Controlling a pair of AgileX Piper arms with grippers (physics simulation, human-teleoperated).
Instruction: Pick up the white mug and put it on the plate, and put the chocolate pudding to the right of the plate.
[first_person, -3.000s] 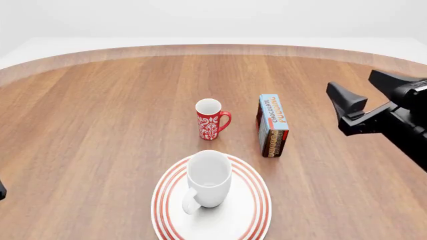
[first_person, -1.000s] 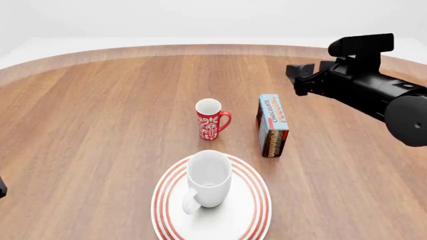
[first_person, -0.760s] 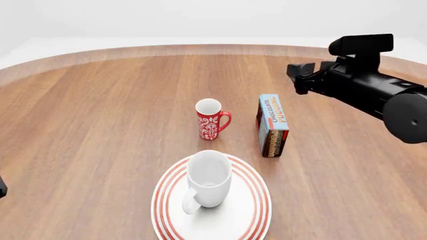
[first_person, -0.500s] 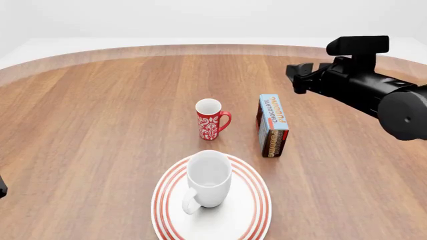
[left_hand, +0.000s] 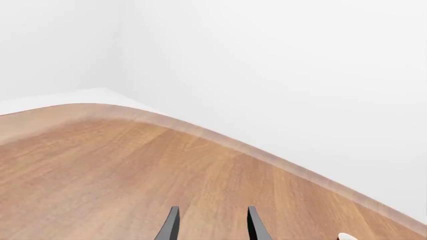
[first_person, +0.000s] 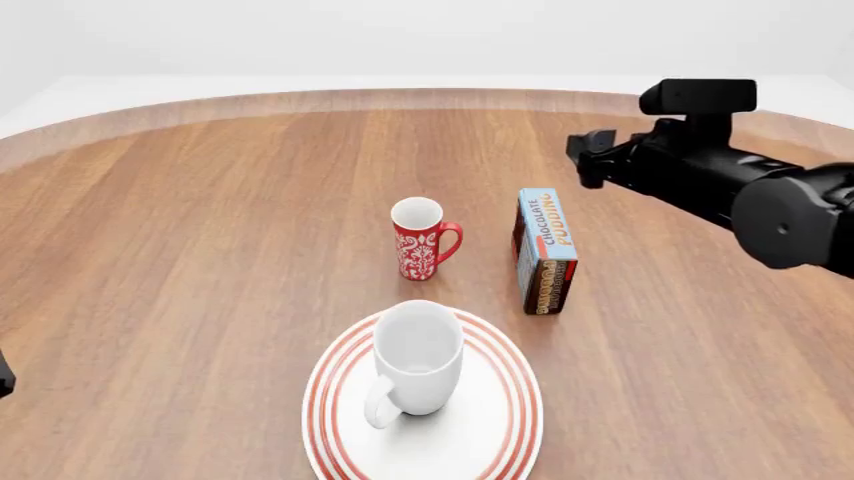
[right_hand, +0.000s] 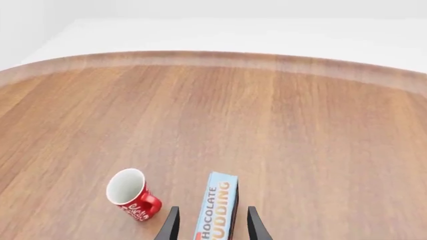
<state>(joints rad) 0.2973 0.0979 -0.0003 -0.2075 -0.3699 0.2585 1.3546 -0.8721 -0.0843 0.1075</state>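
The white mug stands upright on the plate at the near middle of the table, handle toward the front left. The chocolate pudding stands on a long edge behind and to the right of the plate, beside the red mug. My right gripper hovers above the table just behind and to the right of the carton. In the right wrist view it is open, and the chocolate pudding shows between its fingers, further down. My left gripper is open and empty over bare wood.
A red mug with a white pattern stands left of the carton, also seen as the red mug in the right wrist view. A dark part of the left arm shows at the left edge. The table's curved rim runs along the back.
The right arm swung from the right edge to behind the carton, then crept slightly left in the last second. Mug, plate, carton and left arm have not moved.
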